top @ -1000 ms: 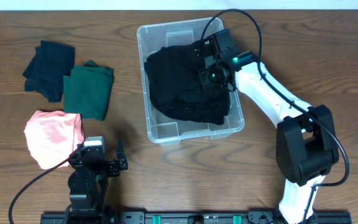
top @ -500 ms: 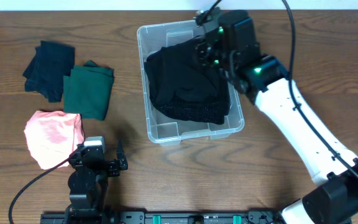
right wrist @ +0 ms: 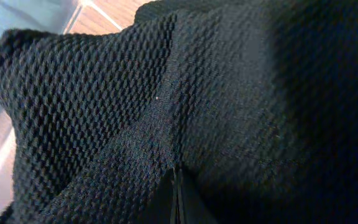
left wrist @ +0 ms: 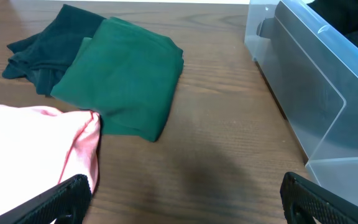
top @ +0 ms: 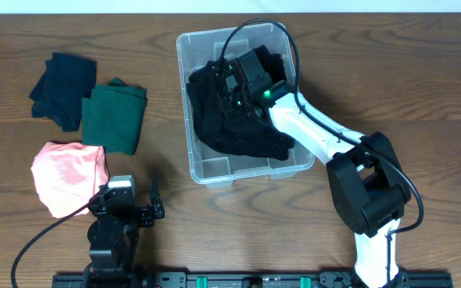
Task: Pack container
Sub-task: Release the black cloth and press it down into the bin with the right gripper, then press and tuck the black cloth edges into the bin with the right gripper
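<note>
The container, a clear bin, is set on the wooden table at centre, towards the far edge. A black garment is held inside it. The right gripper is lowered into the bin, its fingers clenched together against the knitted black fabric; whether any cloth is pinched cannot be told. The left gripper is parked at the near left with its jaws spread wide and nothing grasped. Left of the bin, a pink garment, a green garment and a dark garment are laid
</note>
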You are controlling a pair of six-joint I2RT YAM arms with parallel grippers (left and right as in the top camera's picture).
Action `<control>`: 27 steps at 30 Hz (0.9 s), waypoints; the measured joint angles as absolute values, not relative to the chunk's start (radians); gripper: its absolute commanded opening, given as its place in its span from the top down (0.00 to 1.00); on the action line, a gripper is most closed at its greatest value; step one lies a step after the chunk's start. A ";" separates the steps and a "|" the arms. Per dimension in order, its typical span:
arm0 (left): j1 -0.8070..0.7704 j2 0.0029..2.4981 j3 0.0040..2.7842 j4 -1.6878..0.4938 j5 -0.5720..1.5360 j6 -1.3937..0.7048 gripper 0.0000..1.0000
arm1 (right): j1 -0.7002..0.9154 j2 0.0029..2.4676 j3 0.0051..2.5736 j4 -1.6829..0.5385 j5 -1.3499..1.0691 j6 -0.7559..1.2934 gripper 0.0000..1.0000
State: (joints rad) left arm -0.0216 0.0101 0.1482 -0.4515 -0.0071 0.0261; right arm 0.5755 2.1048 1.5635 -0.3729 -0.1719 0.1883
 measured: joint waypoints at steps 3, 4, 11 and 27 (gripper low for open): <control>-0.022 0.010 0.148 -0.451 -0.007 0.026 0.02 | 0.575 2.116 1.580 -0.405 -0.177 0.215 0.99; -0.022 0.010 0.148 -0.451 -0.007 0.026 0.02 | 0.575 2.120 1.584 -0.412 -0.180 0.221 0.99; -0.022 0.010 0.148 -0.451 -0.007 0.026 0.02 | 0.570 2.091 1.587 -0.423 -0.183 0.233 0.99; -0.022 0.010 0.148 -0.451 -0.007 0.026 0.02 | 0.525 1.951 1.576 -0.283 0.070 0.205 0.99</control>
